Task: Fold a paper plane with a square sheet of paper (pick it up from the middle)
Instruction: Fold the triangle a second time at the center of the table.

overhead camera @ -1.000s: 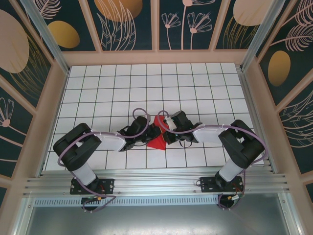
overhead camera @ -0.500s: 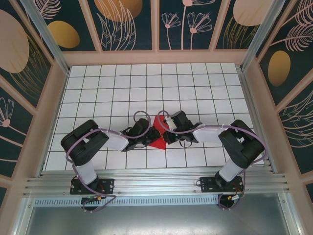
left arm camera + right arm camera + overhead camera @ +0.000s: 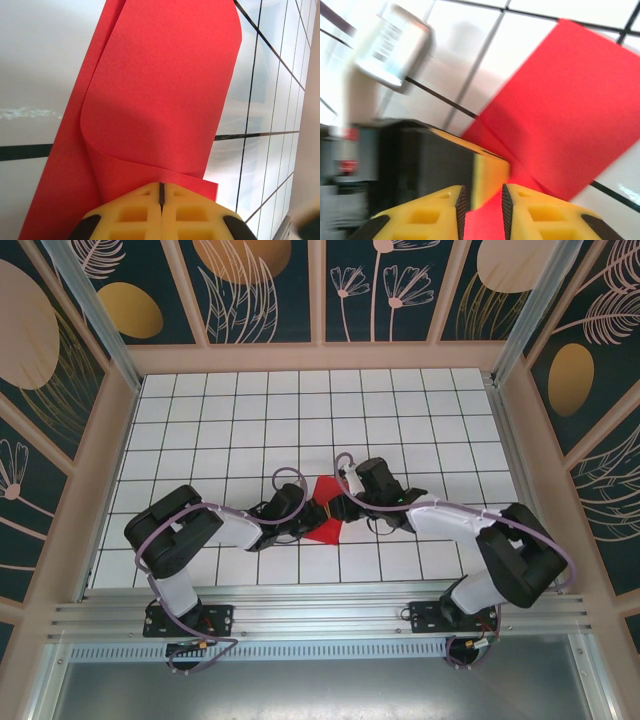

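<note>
closing my right gripper [image 3: 481,200] jaws, still slightly apart; arm swung wider than a second ago. my left gripper [image 3: 161,192] stays clamped on curled square sheet of paper [image 3: 165,90], mid-table between arms. fold unfinished.

top view looks down; both wrist views sit close over red paper [image 3: 165,90].
</note>
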Available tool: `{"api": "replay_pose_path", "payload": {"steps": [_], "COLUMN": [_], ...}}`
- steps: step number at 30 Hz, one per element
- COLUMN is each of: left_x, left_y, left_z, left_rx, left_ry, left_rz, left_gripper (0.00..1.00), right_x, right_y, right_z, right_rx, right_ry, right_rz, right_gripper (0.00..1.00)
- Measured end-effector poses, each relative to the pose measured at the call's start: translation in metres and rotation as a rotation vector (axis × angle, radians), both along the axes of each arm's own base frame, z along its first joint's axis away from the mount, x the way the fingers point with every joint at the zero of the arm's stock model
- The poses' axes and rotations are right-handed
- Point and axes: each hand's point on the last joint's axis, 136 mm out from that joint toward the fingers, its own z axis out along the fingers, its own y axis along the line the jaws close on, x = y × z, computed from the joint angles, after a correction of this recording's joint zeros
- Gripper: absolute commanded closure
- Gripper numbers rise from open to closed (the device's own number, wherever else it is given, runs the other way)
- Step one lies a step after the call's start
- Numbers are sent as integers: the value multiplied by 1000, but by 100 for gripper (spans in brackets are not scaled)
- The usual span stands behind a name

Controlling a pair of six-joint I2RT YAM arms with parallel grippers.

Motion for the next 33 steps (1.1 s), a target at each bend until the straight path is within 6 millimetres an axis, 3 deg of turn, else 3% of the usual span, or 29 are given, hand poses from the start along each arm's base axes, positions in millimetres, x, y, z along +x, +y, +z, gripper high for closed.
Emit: {"api": "replay_pose_path", "payload": {"steps": [3,8,20,33], "left_x": [0,0,0,0], "left_y": [0,0,0,0], "left_z": [0,0,0,0], "left_rx": [0,0,0,0], "left_ry": [0,0,0,0], "left_rz": [0,-1,-1,0], "left_gripper": [100,100,100,100], "right_x": [-10,-38,-51,-56], "right_y": [7,13,14,16], "right_z": [9,-8,-45,-62], "right_rx": [71,86,47,19], "right_ry": [25,125,263,335], "right_rz": [17,61,77,91], "right_gripper": [86,95,96,94]}}
